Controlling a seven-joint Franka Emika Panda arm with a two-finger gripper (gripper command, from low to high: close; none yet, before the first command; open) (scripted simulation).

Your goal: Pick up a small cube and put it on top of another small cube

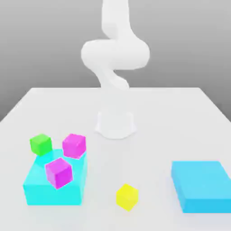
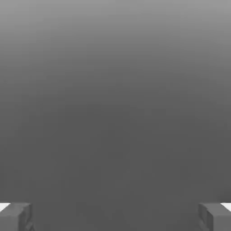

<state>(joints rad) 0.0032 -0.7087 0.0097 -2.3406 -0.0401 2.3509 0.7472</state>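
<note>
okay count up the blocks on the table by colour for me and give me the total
Magenta small cubes: 2
Green small cube: 1
Yellow small cube: 1
Cyan large blocks: 2
Total: 6

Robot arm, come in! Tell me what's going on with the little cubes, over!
Gripper open, holding nothing. Yellow cube alone on table; green cube on cyan block. Magenta cubes stacked there too.

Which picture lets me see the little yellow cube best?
The exterior view. There the yellow cube sits alone on the white table, between the big cyan block and the flat blue block. The hand view shows grey background and two fingertips.
</note>
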